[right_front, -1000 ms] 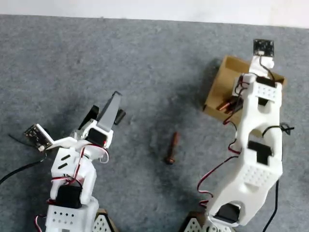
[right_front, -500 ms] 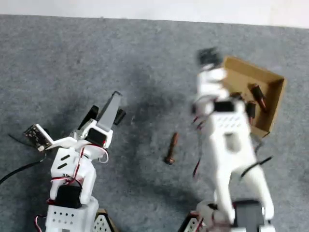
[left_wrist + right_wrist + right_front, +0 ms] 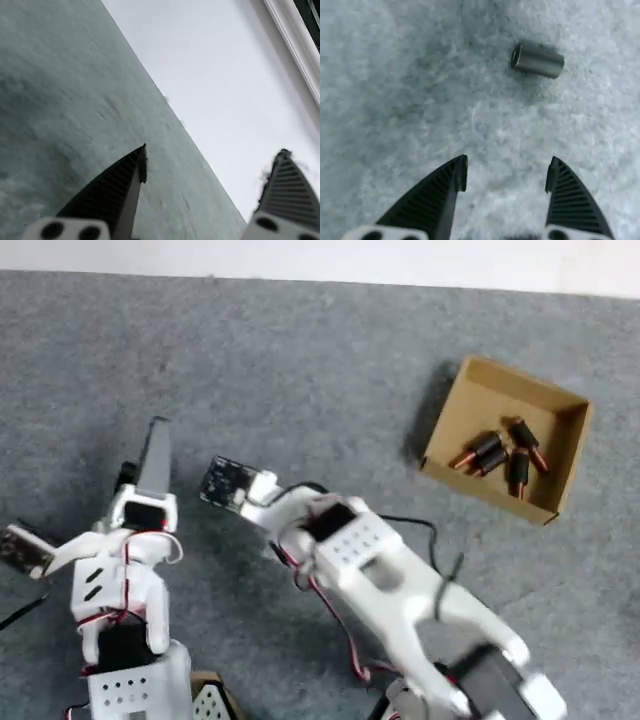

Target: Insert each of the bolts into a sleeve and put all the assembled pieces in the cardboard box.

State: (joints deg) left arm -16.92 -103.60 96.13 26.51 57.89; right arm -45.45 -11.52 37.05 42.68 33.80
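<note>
Right tool point(image 3: 507, 167) released, swung inward over grey felt worktop point(image 3: 300, 360); dark metal cylindrical sleeve point(image 3: 537, 60) lies just ahead, likely next pick. Left tool point(image 3: 214, 152) spread, empty, shifted left. Far: brown cardboard box point(image 3: 470, 368) holds assembled copper-and-black pieces point(image 3: 495, 455).

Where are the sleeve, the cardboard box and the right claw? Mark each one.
sleeve point(image 3: 537, 60): right wrist view, middle of its cylinder side.
cardboard box point(image 3: 480, 405): high view, bare floor inside it.
right claw point(image 3: 508, 160): right wrist view, midway between its open fingertips.
</note>
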